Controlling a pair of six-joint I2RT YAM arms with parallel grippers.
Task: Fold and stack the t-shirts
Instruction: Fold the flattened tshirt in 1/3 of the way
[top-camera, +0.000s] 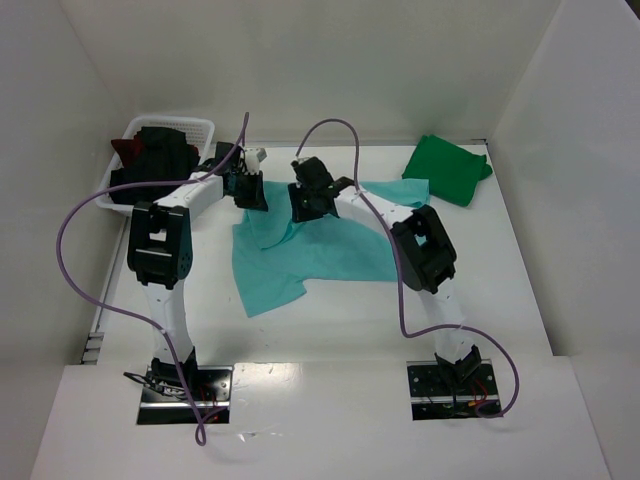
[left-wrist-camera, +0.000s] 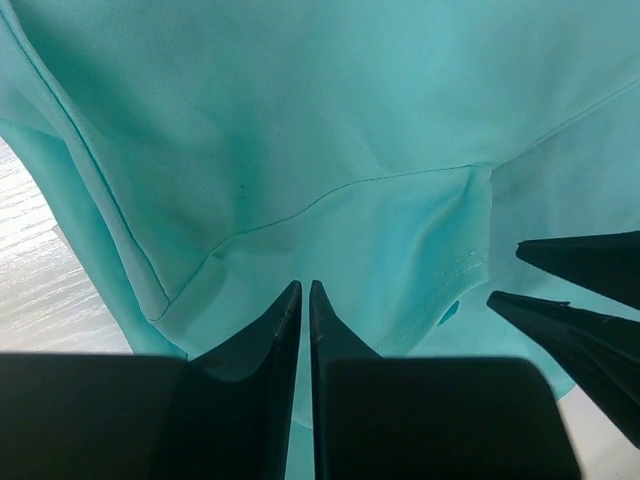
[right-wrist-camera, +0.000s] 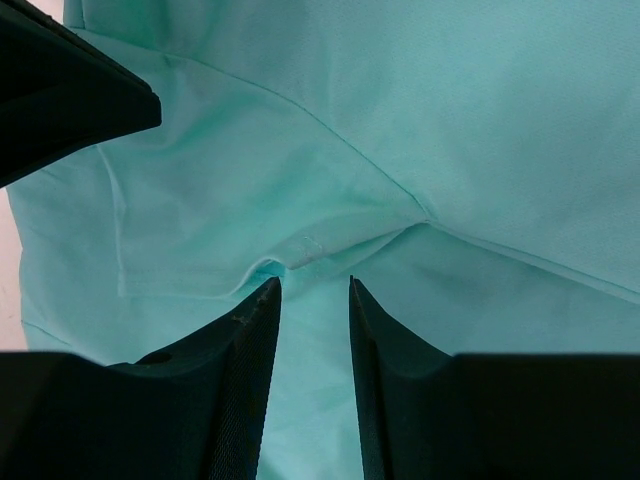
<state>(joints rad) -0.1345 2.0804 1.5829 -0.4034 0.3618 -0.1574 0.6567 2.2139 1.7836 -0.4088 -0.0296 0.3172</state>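
While both grippers work the teal t-shirt (top-camera: 310, 255) at its far edge, left gripper (left-wrist-camera: 305, 300) shut, empty above the cloth, right gripper (right-wrist-camera: 312, 300) part-open with cloth between; next, secure both grips, then fold

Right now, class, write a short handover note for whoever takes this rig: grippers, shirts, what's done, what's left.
Left gripper: shut, empty above the teal t-shirt.
Right gripper: slightly parted over a fold of the same shirt; a hold cannot be confirmed.
Teal shirt is rumpled mid-table, not yet folded.
Green t-shirt lies folded at the far right.
Dark shirts wait in the white basket.
Left: fold teal, stack, then the rest.
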